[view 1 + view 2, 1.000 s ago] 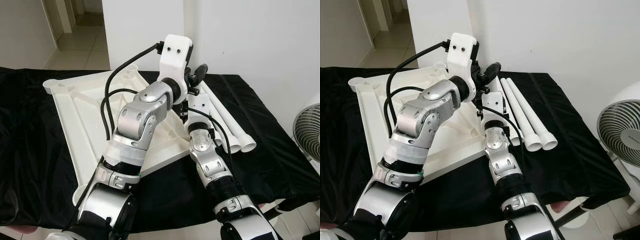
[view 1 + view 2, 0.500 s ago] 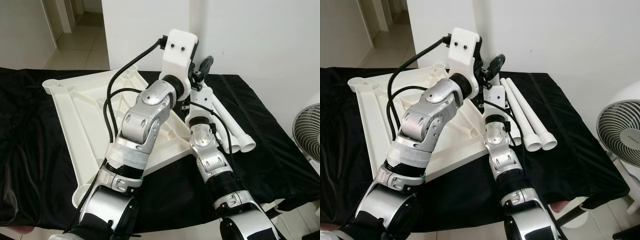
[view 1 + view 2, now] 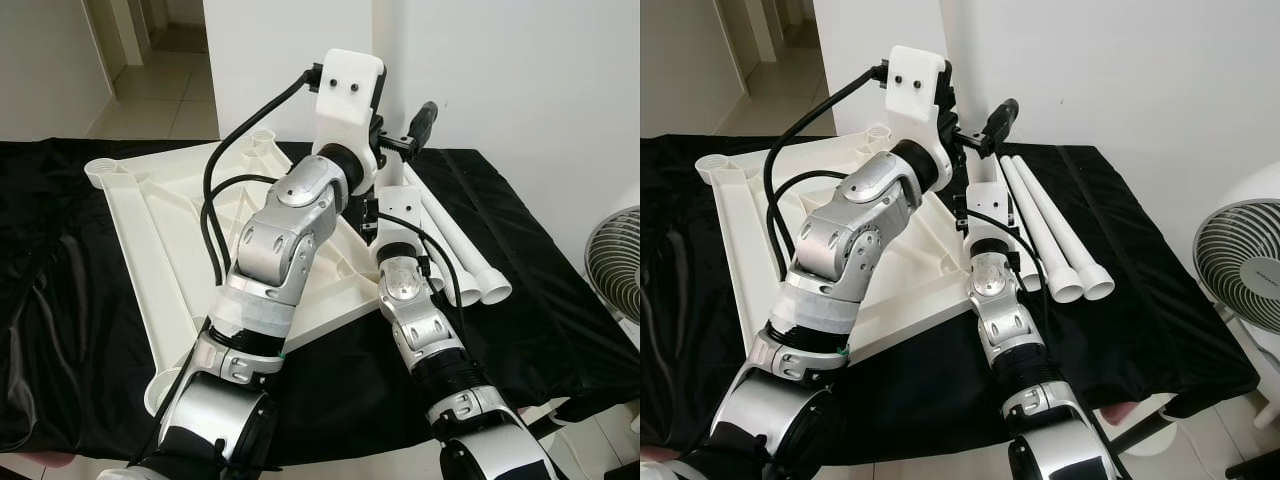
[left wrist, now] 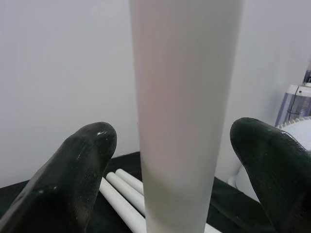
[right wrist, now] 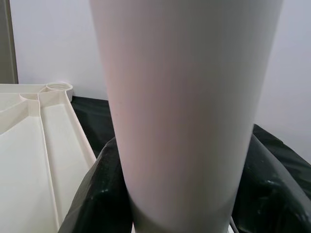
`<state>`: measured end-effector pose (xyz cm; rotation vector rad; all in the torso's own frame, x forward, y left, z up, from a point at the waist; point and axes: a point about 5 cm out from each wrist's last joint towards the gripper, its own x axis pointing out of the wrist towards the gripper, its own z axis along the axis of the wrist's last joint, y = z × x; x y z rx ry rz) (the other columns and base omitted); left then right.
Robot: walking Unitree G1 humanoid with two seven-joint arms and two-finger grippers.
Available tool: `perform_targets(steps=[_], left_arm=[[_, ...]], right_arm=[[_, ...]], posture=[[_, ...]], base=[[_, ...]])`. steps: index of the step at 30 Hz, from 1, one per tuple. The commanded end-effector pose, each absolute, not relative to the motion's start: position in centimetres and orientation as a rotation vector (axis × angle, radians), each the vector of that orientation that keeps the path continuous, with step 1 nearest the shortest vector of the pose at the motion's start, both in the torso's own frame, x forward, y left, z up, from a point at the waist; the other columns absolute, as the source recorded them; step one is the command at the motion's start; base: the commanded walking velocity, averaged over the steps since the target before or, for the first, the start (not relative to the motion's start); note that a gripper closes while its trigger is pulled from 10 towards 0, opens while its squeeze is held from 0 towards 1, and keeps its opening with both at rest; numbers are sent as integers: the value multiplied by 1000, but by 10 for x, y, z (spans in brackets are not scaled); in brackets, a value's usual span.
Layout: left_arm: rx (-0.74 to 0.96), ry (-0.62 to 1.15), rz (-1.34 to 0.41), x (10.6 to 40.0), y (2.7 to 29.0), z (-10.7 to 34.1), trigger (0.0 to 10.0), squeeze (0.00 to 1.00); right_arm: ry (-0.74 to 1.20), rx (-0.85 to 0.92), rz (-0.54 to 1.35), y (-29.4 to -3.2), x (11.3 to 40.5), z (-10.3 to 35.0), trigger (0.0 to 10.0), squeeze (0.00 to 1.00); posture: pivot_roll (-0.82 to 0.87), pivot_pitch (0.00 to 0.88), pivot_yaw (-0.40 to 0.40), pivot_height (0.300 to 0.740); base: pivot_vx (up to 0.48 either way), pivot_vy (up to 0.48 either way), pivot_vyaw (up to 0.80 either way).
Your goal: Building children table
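We have the white tabletop (image 3: 170,250) lying upside down on a black cloth (image 3: 540,300), its ribbed underside and round corner sockets facing up, and the job looks to be only at its start: one corner socket (image 3: 103,172) at the far left stands empty, and so does another socket (image 3: 877,131) at the far edge. One white leg (image 4: 180,116) stands upright between our two hands, near the tabletop's right corner, though our arms hide the spot where its foot meets the tabletop, so we cannot say whether it is seated. Our right gripper (image 5: 182,194) holds that leg low down, its black fingers (image 5: 99,194) pressed against both sides of the tube. Our left gripper (image 4: 175,145) is raised higher on the same leg with its fingers (image 4: 73,174) spread, the tube passing between them with a clear gap on each side, so it grips nothing at present. Three more spare legs (image 3: 1060,240) lie side by side on the cloth to the right of the tabletop, untouched. A fan (image 3: 1240,265) stands at the far right, off the table. We judge that this first leg is yet to be confirmed in place, and that the other three remain to be picked up and fitted before the table can be turned over.
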<state>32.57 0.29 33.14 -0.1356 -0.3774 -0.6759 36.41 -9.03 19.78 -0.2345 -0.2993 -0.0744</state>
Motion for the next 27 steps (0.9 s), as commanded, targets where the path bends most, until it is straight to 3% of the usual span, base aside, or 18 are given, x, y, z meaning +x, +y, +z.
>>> perform_targets(steps=[1,12,27], left_arm=[[-164,-384,-661,324,1,333,10000,0],[-169,-376,-684,324,5,331,10000,0],[-187,-415,-844,292,12,309,10000,0]], right_arm=[[-311,-223,-69,-91,364,198,10000,0],[-343,-145,-82,-95,363,205,10000,0],[-313,-115,-122,-110,364,199,10000,0]], posture=[[22,21,-38,740],[20,22,-32,740],[31,12,-36,740]], base=[[0,0,0],[0,0,0],[0,0,0]])
